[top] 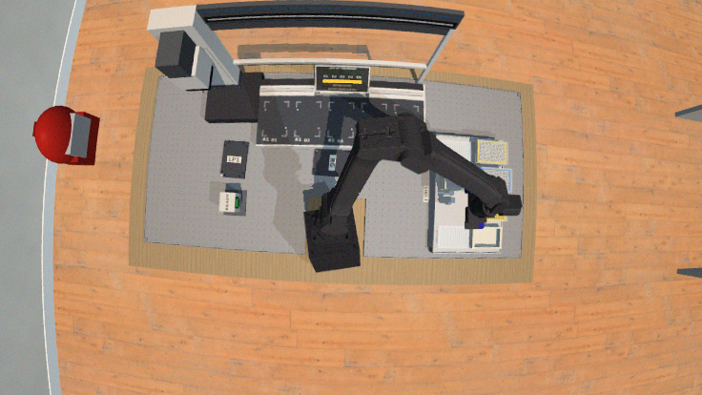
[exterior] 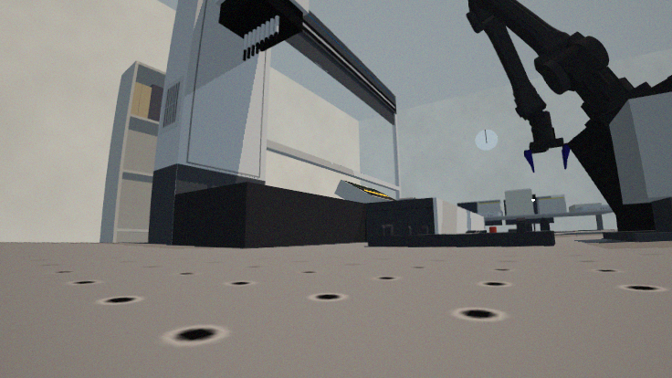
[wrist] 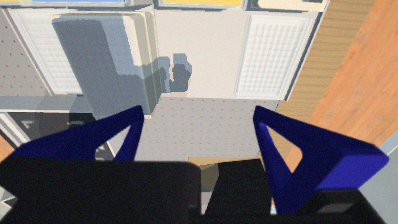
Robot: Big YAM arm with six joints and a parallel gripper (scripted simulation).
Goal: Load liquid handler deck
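My gripper (top: 479, 221) hangs open and empty above the front part of the SHELF (top: 465, 194) at the right. In the exterior view its blue fingers (exterior: 547, 157) stand wide apart, well above the shelf items. In the wrist view the fingers frame bare shelf surface and the mat edge. A white lidded plate (wrist: 272, 55) lies ahead to the right, and a tall grey block (wrist: 105, 65) to the left. A yellow-edged tip rack (top: 492, 152), a blue-edged rack (top: 502, 176) and a yellow rack (top: 500, 216), partly under the arm, line the shelf's right side. I cannot read the labels.
The deck (top: 339, 120) with its bracketed positions lies at the back centre and holds nothing. Lid park LP1 (top: 234, 155) and the READY key (top: 232, 201) sit at the left, the regrip nest RG (top: 328, 158) beside the arm. A cream item (top: 485, 237) and a white plate (top: 454, 237) sit at the shelf's front.
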